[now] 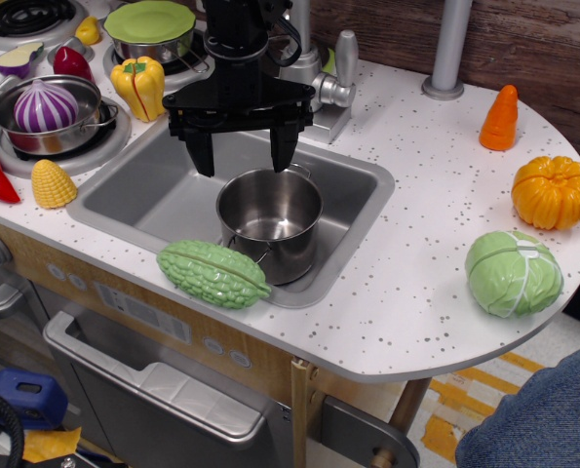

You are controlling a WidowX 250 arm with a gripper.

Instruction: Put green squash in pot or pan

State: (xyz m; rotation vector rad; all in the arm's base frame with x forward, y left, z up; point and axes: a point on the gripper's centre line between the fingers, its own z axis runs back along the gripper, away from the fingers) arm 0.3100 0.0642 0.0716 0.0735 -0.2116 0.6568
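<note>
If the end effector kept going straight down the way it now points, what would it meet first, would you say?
Most likely the steel pot in the sink: the open end effector hangs just above its far rim. Depth is unclear from this single view, so it might pass just behind the pot.

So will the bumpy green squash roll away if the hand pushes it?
The green squash probably rolls easily: it is oblong and lies on the sink's front rim. Its ridges may give grip. It looks stiff, likely light plastic.
</note>
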